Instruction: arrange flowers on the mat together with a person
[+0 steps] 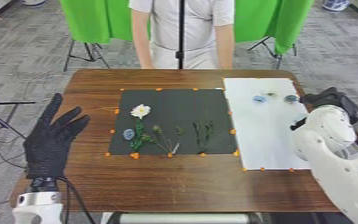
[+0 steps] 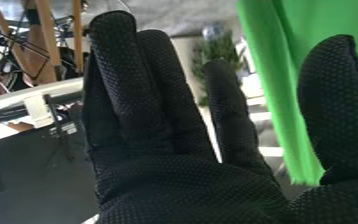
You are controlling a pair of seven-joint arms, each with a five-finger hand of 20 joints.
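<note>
Handling the white flower [image 1: 141, 111] likely requires a light stem pinch; petals seem fragile. Left robot hand [image 1: 47, 145], right robot hand [image 2: 184, 187]: extended, empty.

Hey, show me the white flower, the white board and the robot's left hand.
White flower [image 1: 141, 110]: head view, on its petals.
White board [image 1: 266, 131]: head view, on its bare middle.
Left hand [image 1: 47, 145]: head view, on its palm.
</note>
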